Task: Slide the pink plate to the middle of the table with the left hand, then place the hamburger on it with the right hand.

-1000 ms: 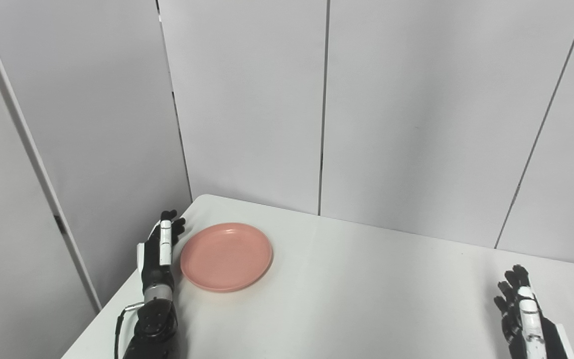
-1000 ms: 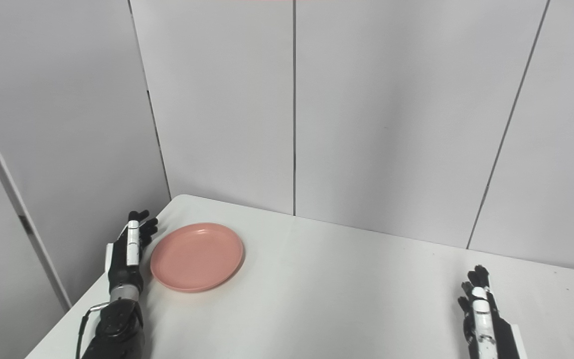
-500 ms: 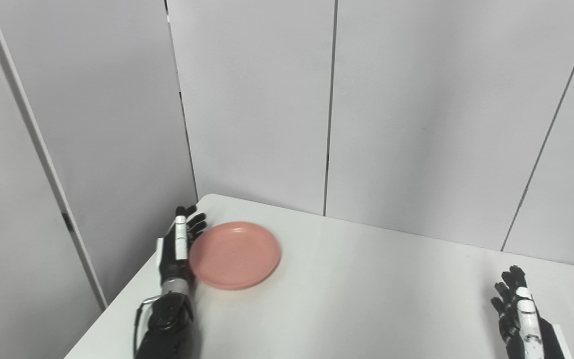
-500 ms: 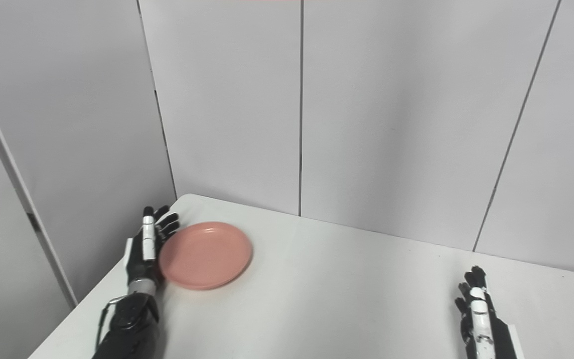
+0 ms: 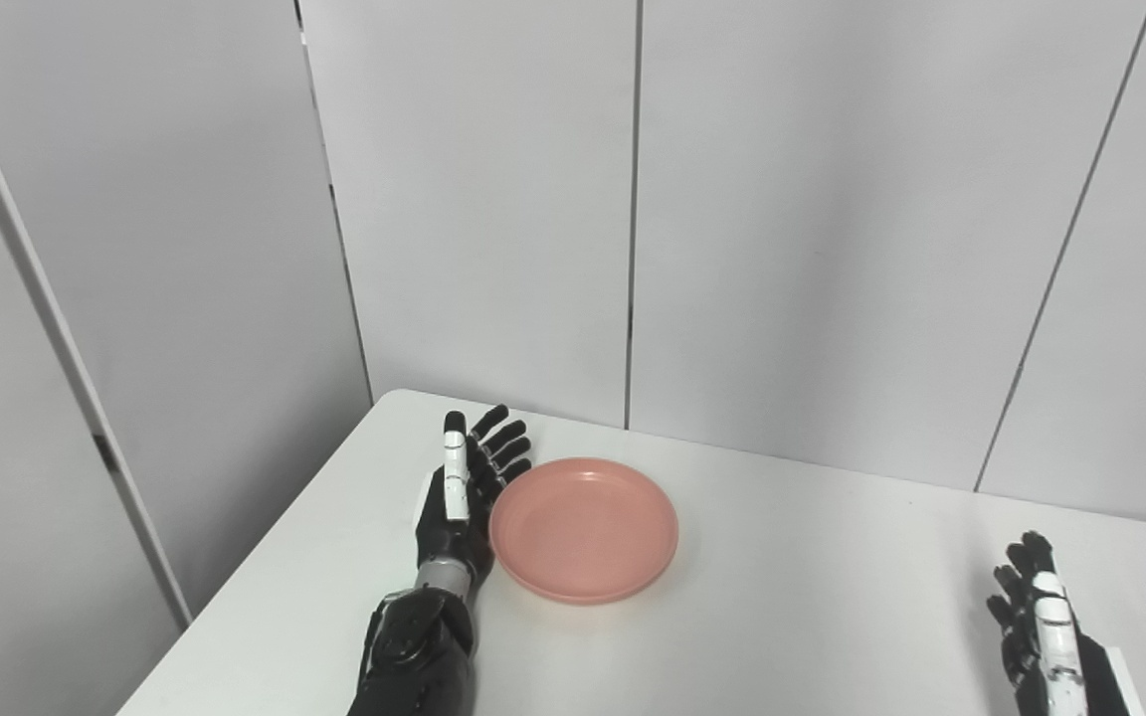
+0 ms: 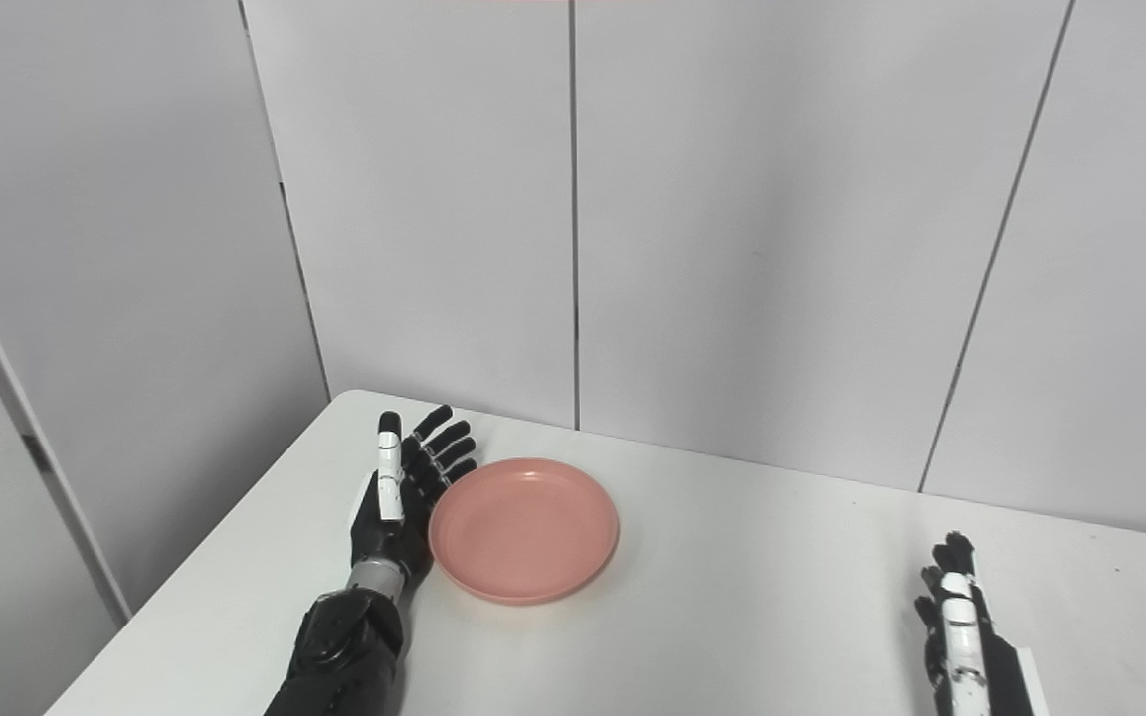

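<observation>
**Left hand flat against the plate's edge**

While your left hand (image 5: 461, 492) stands on its edge on the table (image 5: 792, 617), palm turned toward the plate (image 5: 584, 528), you can see its fingers (image 5: 499, 443) stretched out straight and slightly fanned, gripping nothing. The pink plate sits just to the right of that palm, its near-left rim touching or almost touching the heel of the hand; from these views you cannot tell for certain whether there is a thin gap. The fingertips reach past the plate's far-left rim, pointing toward the back wall (image 5: 782, 199). The plate lies flat on the white tabletop, with nothing on it, and it lies on the left part of the table rather than at its centre.

Your right hand (image 6: 956, 622) is well apart from the plate, low at the right side of the table near the bottom of both views. Its fingers point up and away from you, held loosely straight with small gaps between them, and it has hold of nothing. Only its fingers, thumb and part of the back of the hand show, since the rest runs out of the frame.

You see no hamburger in either view, so you cannot say where it is from here. Behind the table stand plain grey wall panels with dark vertical seams.
</observation>
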Motion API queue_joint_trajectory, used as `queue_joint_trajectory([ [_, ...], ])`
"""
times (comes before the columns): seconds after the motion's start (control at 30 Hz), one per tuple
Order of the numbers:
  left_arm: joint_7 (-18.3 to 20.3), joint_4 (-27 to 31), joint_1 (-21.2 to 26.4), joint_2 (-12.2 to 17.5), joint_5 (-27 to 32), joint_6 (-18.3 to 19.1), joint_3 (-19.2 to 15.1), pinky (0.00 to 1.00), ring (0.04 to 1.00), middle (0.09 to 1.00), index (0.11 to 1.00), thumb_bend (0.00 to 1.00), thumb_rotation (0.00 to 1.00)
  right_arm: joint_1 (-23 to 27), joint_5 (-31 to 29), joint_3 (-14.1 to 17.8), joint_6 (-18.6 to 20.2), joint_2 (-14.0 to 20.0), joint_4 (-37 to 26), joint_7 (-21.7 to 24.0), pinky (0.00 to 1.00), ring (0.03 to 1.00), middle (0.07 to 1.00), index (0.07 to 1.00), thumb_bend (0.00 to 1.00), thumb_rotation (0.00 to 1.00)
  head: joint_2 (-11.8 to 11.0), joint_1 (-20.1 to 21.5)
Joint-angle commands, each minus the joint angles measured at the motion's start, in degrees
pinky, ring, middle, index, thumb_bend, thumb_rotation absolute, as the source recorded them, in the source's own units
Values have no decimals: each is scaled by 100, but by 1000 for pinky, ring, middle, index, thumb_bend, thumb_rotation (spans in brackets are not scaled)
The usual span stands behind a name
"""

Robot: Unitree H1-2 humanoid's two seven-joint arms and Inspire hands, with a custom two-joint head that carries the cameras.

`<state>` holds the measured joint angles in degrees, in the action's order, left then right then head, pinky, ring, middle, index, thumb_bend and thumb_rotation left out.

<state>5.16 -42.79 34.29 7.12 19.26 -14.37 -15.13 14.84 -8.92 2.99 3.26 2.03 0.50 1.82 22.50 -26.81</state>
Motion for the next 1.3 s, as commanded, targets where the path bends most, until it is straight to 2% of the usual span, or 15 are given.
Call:
queue_joint_trajectory([
  [0.0,147,-26,-149,-134,83,117,47,761,790,780,772,866,997,191,-143,99,-35,-128,-122,-59,1000,1000,1000,1000,360,845,25,56],
  [0.07,178,39,-180,-211,126,145,60,763,793,782,771,864,984,184,-129,113,15,-163,-148,-111,1000,1000,993,1000,352,857,44,118],
  [0.2,161,212,-284,-338,38,231,168,792,811,796,782,860,990,205,-140,179,95,-239,-131,-224,1000,997,980,1000,364,797,103,294],
  [0.37,94,345,-458,-574,-198,237,444,796,827,811,800,825,992,255,-197,198,-114,-210,133,-126,1000,990,967,1000,400,764,187,565],
  [0.43,75,311,-483,-632,-293,187,526,776,828,813,800,819,999,266,-201,180,-125,-182,194,-74,1000,995,972,1000,418,795,213,670],
  [0.6,101,178,-548,-892,-383,108,662,804,836,815,805,831,1000,306,-123,124,-391,-93,512,50,1000,995,984,1000,520,836,314,1032],
  [0.7,107,204,-610,-999,-415,104,729,824,844,818,809,846,988,335,-171,116,-418,-128,613,96,1000,999,983,1000,566,817,372,1220],
  [0.9,-88,637,-834,-1185,-600,249,876,837,845,826,822,802,1000,371,5,-4,-413,-162,677,86,1000,1000,989,1000,581,859,547,1785],
  [1.1,-249,1298,-1130,-1306,-900,495,1104,852,851,841,827,781,1000,319,274,-120,-175,-230,331,-64,1000,998,984,1000,592,861,777,2467],
  [1.2,-298,1591,-1269,-1352,-1019,695,1242,847,853,846,831,767,1000,361,423,-165,-185,-259,342,-134,1000,999,976,1000,579,901,827,2639],
  [1.27,-337,1741,-1351,-1412,-1093,810,1308,850,848,845,834,751,1000,400,397,-157,-247,-301,369,-145,1000,992,972,1000,575,874,864,2771],
])
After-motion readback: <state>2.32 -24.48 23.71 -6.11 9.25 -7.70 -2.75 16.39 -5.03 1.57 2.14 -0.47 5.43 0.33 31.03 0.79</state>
